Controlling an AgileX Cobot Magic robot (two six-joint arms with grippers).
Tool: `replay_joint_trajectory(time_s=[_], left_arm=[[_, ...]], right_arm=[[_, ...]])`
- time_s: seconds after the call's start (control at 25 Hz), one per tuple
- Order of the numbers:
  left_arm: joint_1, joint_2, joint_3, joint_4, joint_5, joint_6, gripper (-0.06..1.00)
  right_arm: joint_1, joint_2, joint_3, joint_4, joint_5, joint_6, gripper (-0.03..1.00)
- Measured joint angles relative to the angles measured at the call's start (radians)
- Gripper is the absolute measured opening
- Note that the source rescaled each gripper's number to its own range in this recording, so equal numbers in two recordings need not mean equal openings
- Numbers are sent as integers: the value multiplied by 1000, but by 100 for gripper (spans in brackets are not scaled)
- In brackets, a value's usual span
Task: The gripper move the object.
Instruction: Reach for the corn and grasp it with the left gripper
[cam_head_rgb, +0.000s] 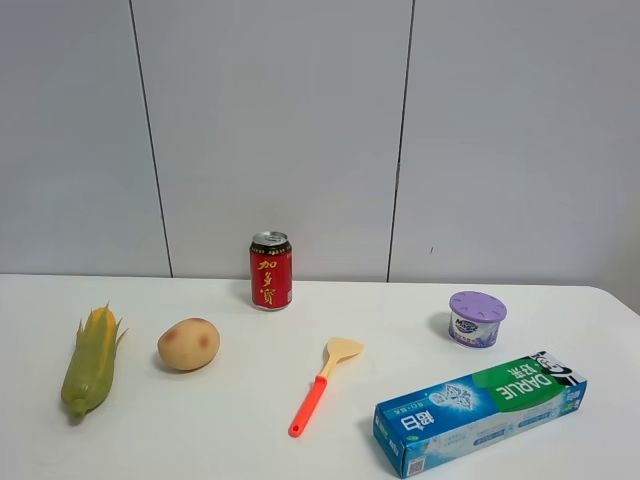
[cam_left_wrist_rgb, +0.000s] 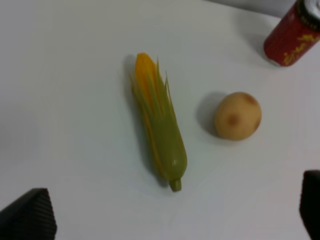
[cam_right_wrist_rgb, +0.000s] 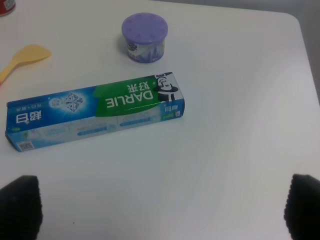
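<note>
Corn ear in a green husk with a yellow tip (cam_head_rgb: 90, 362) lies flat on the white table (cam_head_rgb: 200, 440), near the round tan potato (cam_head_rgb: 188, 343) but apart from it, with a bare strip of table between them. Its yellow tip reaches a little past the potato one way and its stem end well past it the other way.

From its wrist camera we see the left gripper (cam_left_wrist_rgb: 170, 214) spread wide and holding nothing, with the corn and the potato ahead of it. The right gripper (cam_right_wrist_rgb: 161, 207) is just as wide and empty, over the blue and green toothpaste box (cam_head_rgb: 480, 412), well apart from the potato. The orange-handled spatula (cam_head_rgb: 322, 385) lies on the potato's other side from the corn and should not matter.

We judge that the task is not yet begun and that the step in hand is the left arm's approach. To do it well, we would turn the wrist so the jaws close across the corn's narrow width, not along its length. We would aim for the thick middle of the husk rather than the wispy leaf ends. The finger on the potato's side should drop into the bare strip without nudging the potato. The husk looks smooth and rounded, so we would straddle it low, close gently, and lift straight up
</note>
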Motion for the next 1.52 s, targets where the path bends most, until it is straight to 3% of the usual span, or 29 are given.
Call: replay_joint_trajectory(time_s=[0.32,0.72,0.96,1.52], left_arm=[[-2,307,-85,-56,-67,-1,100],[-171,588,-86,-53,-255,0,100],[-194,731,-87,-52,-313,0,100],[-202,884,-87,112,-401,-68,100]], right_arm=[[0,0,0,0,0,0,100],[0,0,0,0,0,0,100],[0,0,0,0,0,0,100],[0,0,0,0,0,0,100]])
